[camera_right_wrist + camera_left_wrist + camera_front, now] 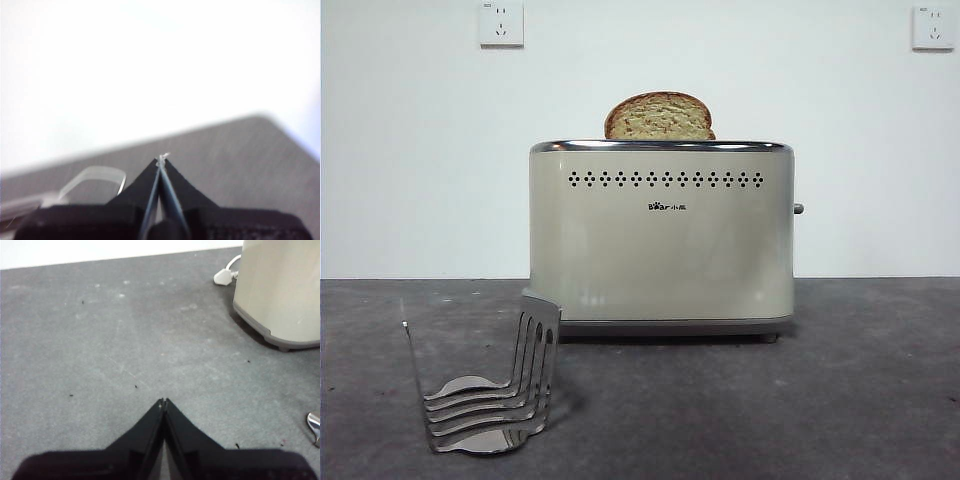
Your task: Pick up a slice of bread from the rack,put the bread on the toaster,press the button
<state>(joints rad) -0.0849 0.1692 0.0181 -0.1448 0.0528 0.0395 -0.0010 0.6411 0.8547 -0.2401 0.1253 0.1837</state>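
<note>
In the front view the slice of bread stands upright in the top slot of the cream toaster, its domed upper part showing above the chrome rim. The dark button sticks out of the toaster's right side edge. The chrome rack sits low at the front left with no bread in it. My left gripper is shut and holds nothing, above the grey table, with a corner of the toaster to its side. My right gripper is shut on nothing, pointing past the table toward the white wall.
A white plug and cable lie behind the toaster. A bit of the rack's chrome shows at the edge of the left wrist view. Two wall sockets hang on the white wall behind. The dark grey table spreads around the toaster.
</note>
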